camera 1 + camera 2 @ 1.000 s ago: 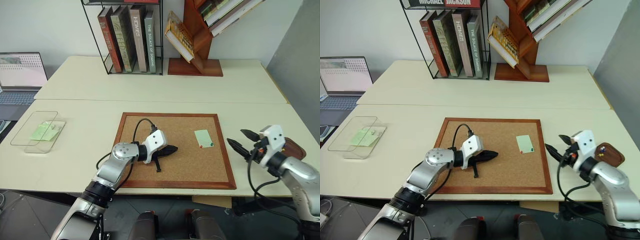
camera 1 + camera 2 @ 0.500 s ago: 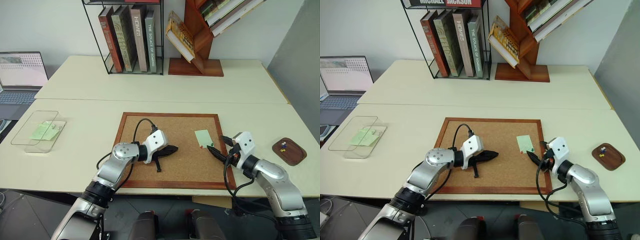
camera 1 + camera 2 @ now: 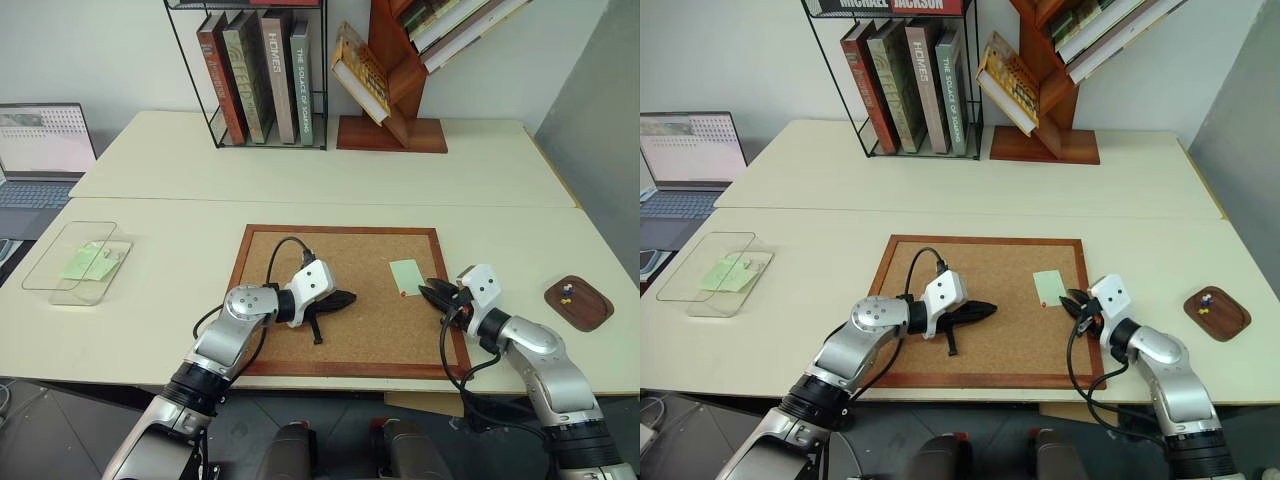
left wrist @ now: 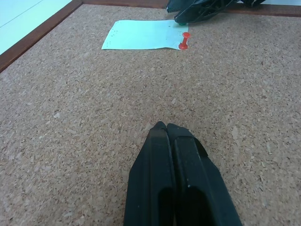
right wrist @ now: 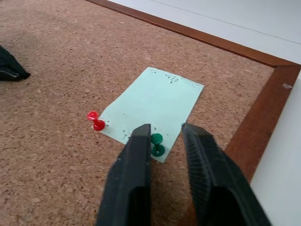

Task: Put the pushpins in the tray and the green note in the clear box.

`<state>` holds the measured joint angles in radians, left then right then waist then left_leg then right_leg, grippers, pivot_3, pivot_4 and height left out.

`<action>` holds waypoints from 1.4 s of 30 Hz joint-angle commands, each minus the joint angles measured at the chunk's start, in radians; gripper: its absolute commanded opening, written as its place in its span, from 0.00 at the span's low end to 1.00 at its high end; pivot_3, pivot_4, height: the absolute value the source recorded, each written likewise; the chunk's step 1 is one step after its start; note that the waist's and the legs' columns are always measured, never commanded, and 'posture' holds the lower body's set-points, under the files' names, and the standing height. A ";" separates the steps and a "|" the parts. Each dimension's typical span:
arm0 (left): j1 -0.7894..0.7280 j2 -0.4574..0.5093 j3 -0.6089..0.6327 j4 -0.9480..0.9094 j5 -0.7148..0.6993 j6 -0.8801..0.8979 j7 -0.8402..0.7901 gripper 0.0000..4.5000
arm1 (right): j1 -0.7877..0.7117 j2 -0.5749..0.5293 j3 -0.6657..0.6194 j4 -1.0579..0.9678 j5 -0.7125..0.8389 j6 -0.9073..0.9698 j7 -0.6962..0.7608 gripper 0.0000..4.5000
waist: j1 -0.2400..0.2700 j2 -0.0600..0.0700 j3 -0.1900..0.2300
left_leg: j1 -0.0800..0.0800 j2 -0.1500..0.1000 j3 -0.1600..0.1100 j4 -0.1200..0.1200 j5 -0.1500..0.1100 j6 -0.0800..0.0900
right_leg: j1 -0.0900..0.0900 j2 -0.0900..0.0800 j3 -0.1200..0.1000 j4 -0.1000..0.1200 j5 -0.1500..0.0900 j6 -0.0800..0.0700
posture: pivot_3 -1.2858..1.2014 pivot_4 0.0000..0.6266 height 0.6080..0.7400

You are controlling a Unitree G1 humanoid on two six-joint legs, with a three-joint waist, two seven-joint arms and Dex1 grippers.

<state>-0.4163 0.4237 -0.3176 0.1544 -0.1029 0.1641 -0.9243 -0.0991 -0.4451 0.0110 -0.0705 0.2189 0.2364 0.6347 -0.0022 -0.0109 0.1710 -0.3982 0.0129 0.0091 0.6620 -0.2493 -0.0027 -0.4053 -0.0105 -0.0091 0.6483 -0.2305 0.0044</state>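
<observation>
The green note [image 3: 405, 273] lies on the corkboard's right half, held by a red pushpin [image 5: 97, 121] and a green pushpin [image 5: 156, 142] along its near edge. My right gripper [image 5: 163, 128] sits low at the note's near right corner, its fingers a narrow gap apart with the green pin between them, against one finger. Resting on the cork at the board's middle is my left gripper [image 3: 352, 297], shut and empty. The tray [image 3: 590, 312] at the right table edge holds a few pushpins [image 3: 567, 291]. Far left sits the clear box [image 3: 45, 265] with green paper inside.
The wood-framed corkboard [image 3: 340, 340] lies near the table's front edge. A wire book rack [image 3: 262, 75] and a wooden bookshelf [image 3: 390, 90] stand at the back. A laptop [image 3: 40, 150] sits at the far left.
My right gripper came left and down from beside the tray to the note's corner, and its fingers narrowed around the green pin. The left arm stayed still.
</observation>
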 commanded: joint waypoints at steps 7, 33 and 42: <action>0.026 0.012 -0.020 0.020 0.044 0.015 0.005 0.00 | 0.053 -0.009 -0.003 -0.134 0.033 -0.017 0.033 0.00 | 0.001 0.000 0.000 | -0.001 0.000 -0.001 -0.001 0.000 0.000 | 0.000 0.000 0.000 0.000 0.000 0.000 | 0.52 0.24 1.00; 0.048 -0.003 -0.030 -0.006 0.056 0.022 0.009 0.00 | 0.059 -0.028 -0.232 -0.267 0.164 0.081 -0.055 0.00 | 0.001 0.000 0.000 | -0.001 -0.001 -0.001 -0.001 0.000 0.000 | 0.000 -0.005 -0.001 -0.001 0.000 -0.001 | 0.52 0.24 1.00; 0.037 -0.003 -0.030 0.018 0.062 0.007 0.004 0.00 | 0.165 -0.185 -0.439 -0.041 0.014 -0.042 -0.116 0.00 | 0.003 0.000 0.000 | -0.001 -0.002 0.000 -0.001 0.000 0.000 | 0.000 -0.006 -0.001 -0.002 -0.001 -0.001 | 0.52 0.24 1.00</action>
<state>-0.3950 0.4128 -0.3191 0.1281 -0.0796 0.1627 -0.9188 0.0621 -0.5919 -0.3696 -0.1413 0.2785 0.2478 0.5546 0.0008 -0.0111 0.1707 -0.3988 0.0113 0.0093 0.6609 -0.2493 -0.0027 -0.4053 -0.0170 -0.0100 0.6465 -0.2311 0.0035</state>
